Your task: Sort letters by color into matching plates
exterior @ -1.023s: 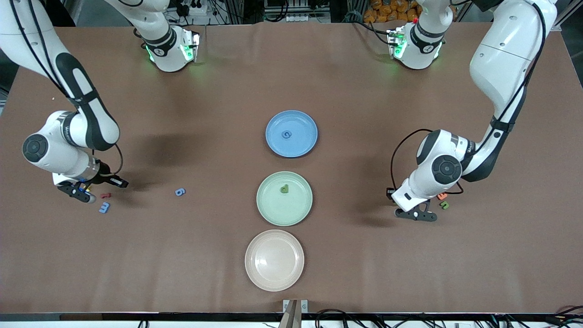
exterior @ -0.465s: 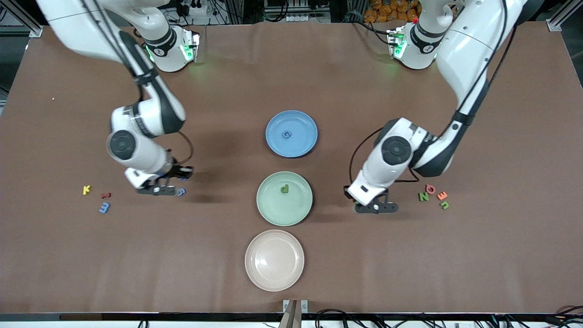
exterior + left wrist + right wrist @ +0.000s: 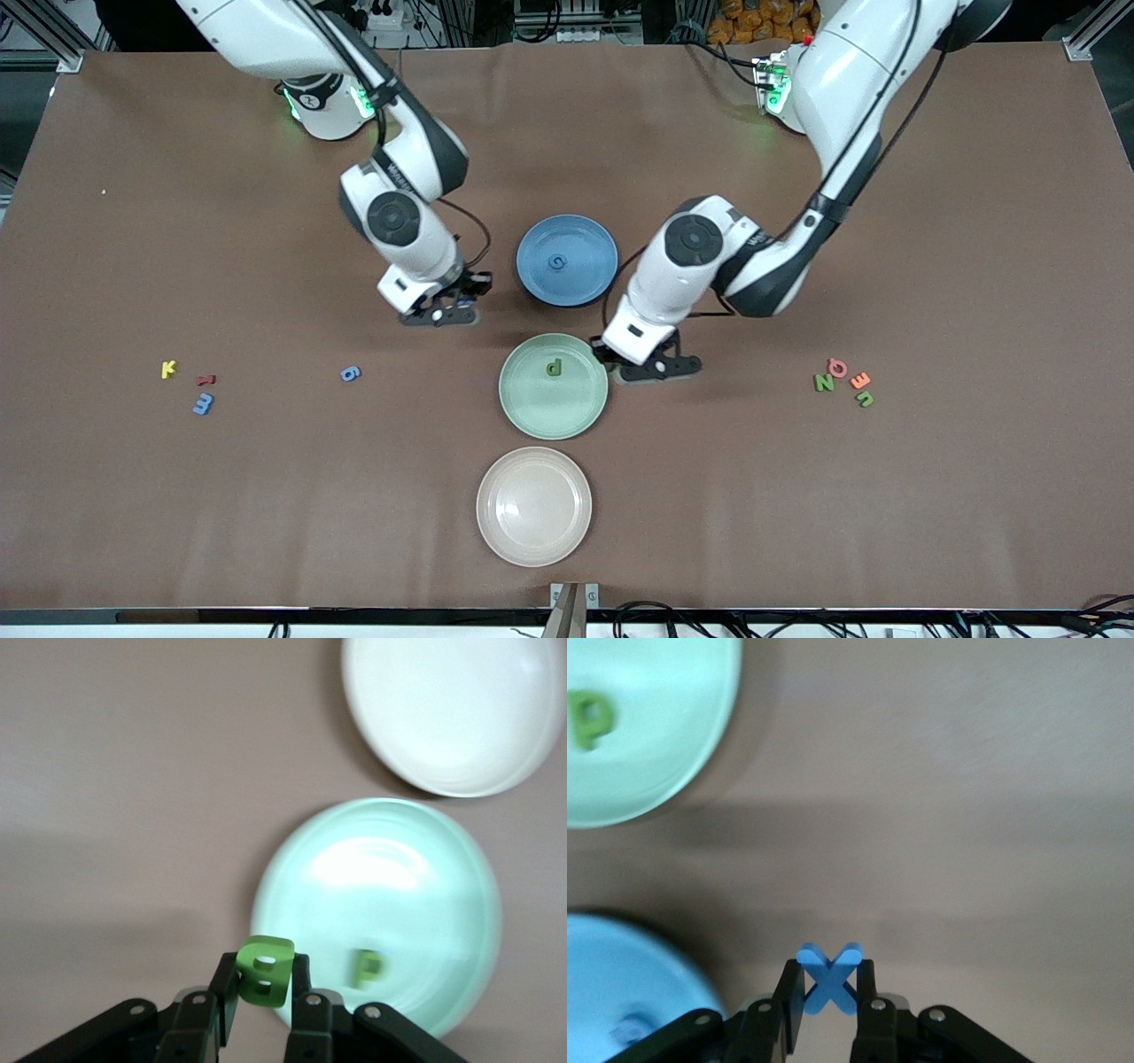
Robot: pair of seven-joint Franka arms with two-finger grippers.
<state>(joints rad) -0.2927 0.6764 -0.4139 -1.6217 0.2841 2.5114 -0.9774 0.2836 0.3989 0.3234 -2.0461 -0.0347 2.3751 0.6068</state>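
Carrying both picks to the plates. Left gripper (image 3: 264,1005) is clamped on a green 8 (image 3: 263,970), over the table just beside the green plate (image 3: 518,409). Right gripper (image 3: 828,1010) pinches a blue X (image 3: 827,979) over the table near the blue plate (image 3: 585,235). Each of these two plates already holds one matching letter. Left to do, by my reading: these two drops, then the blue 6 (image 3: 351,374) and the loose clusters toward each end of the table.
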